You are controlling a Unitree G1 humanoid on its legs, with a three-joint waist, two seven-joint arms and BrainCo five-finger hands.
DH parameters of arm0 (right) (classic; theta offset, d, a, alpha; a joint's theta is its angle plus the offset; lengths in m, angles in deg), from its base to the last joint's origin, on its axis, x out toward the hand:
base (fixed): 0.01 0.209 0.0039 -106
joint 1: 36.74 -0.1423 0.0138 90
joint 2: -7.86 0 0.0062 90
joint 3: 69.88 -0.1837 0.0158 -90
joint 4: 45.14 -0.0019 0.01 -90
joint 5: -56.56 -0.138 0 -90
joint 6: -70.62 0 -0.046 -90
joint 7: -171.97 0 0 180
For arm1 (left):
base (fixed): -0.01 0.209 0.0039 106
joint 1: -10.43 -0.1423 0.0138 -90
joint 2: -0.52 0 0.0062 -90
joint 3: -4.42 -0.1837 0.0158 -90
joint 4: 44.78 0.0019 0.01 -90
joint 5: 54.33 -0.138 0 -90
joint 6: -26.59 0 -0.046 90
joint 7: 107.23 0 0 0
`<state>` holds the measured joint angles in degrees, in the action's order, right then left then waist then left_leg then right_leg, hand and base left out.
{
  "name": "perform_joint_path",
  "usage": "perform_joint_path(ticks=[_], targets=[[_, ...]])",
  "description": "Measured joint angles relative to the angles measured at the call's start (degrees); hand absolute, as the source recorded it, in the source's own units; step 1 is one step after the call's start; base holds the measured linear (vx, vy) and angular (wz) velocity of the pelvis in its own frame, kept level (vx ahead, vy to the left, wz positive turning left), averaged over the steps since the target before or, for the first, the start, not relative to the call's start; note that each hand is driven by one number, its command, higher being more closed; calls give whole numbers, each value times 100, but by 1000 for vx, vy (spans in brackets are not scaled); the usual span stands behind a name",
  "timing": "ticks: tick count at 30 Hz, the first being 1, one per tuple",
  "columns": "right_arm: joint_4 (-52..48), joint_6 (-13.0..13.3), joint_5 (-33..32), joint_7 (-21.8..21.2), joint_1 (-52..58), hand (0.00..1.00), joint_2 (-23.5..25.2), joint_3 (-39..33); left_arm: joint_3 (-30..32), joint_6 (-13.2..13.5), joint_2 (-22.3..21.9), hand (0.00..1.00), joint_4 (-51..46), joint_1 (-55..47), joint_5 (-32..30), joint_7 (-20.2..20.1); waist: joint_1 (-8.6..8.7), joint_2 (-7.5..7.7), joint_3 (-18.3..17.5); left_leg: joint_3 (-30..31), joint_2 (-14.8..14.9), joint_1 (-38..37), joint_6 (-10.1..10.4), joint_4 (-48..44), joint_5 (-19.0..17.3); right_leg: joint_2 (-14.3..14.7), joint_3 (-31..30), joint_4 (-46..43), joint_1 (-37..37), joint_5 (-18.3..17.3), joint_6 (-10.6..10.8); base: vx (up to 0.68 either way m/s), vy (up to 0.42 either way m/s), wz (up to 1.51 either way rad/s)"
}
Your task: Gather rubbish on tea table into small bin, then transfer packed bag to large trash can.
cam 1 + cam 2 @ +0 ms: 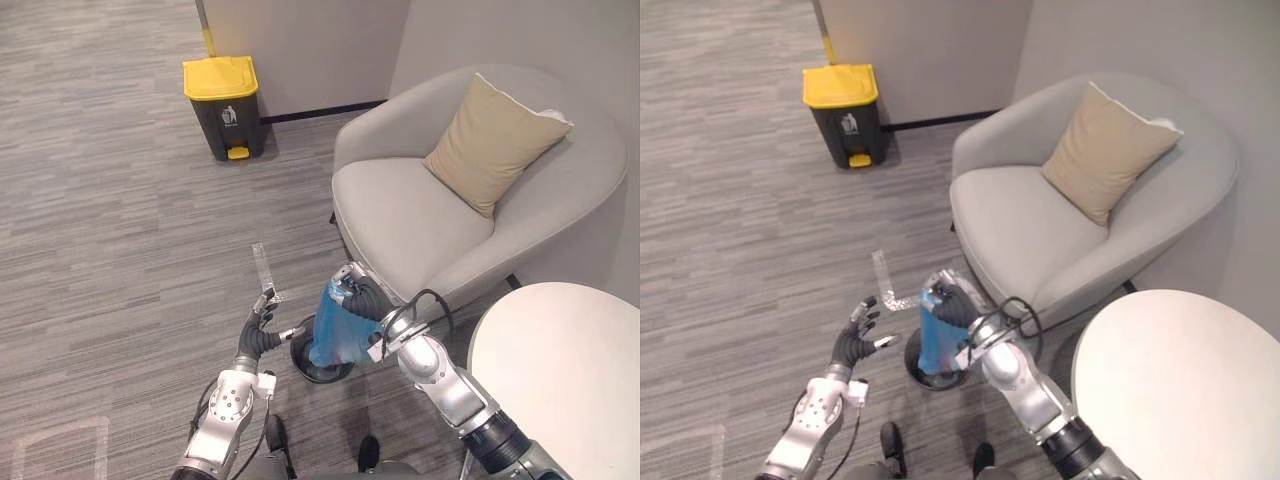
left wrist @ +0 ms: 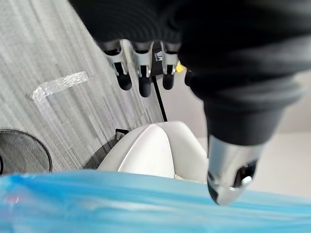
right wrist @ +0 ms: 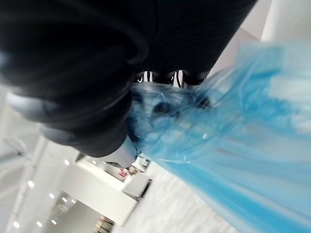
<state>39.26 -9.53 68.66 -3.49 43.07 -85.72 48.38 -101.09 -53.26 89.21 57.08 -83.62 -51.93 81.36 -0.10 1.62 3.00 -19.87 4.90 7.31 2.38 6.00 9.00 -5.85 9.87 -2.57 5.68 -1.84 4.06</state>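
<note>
- The right robot hand (image 1: 362, 300) pinches the blue bag (image 1: 335, 335) by its top, so it hangs just over the small bin (image 1: 318, 370).
- The left robot hand (image 1: 258, 335), fingers spread, hovers beside it.

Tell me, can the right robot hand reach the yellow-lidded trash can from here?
Probably not yet. The right robot hand, clutching the blue bag, is far from the yellow-lidded trash can by the wall; bare carpet lies between.
</note>
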Motion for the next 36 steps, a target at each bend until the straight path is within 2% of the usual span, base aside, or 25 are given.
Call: perform_joint_path(ticks=[1, 8, 13, 18, 26, 27, 36], targets=[[-122, 109, -131, -17, -2, 100, -40, -2, -84, 58, 16, 0, 0, 96, -7, -25, 19, 0, -7, -2, -12, -81, 0, 1, 0, -2, -23, -6, -64, 5, 2, -1, 11, -10], [-528, 249, -439, -121, -163, 100, -18, 13, -318, 90, 22, 0, -157, 282, -10, -256, 65, -3, -124, -12, -19, -141, 12, 36, -10, -9, -133, 15, -60, -22, -10, -23, 23, -7], [-528, 252, -616, -149, -413, 100, 208, 116, -536, 83, 20, 0, -166, 282, -52, -415, 76, 10, -240, -75, -28, -137, 19, 35, -16, -10, -218, 96, -53, 45, -4, 21, 14, -6], [-529, 252, -895, -223, -688, 100, 470, 308, -661, 75, -23, 0, -92, 347, -349, -495, 79, 17, -330, -162, -30, -125, 13, 34, -12, -8, -326, 105, 18, 126, 23, 44, 9, -11], [-530, 244, -1316, -237, -1028, 100, 619, 649, -878, 64, -198, 0, 515, 754, -729, -267, 100, 67, -375, -161, -16, -127, 13, 35, -12, -1, -411, 197, 20, 219, 28, 22, 4, -5], [-530, 239, -1353, -235, -1082, 100, 619, 689, -877, 54, -222, 100, 621, 798, -797, -186, 103, 72, -378, -162, -13, -128, 13, 35, -11, -1, -419, 197, 22, 228, 30, 13, 6, -4], [-529, 239, -1544, -204, -1284, 100, 1029, 818, -1033, -67, -444, 100, 984, 971, -1019, 159, 114, 115, -409, -167, 20, -136, 17, 36, -12, 0, -454, 198, 34, 262, 19, 3, 1, -1]])
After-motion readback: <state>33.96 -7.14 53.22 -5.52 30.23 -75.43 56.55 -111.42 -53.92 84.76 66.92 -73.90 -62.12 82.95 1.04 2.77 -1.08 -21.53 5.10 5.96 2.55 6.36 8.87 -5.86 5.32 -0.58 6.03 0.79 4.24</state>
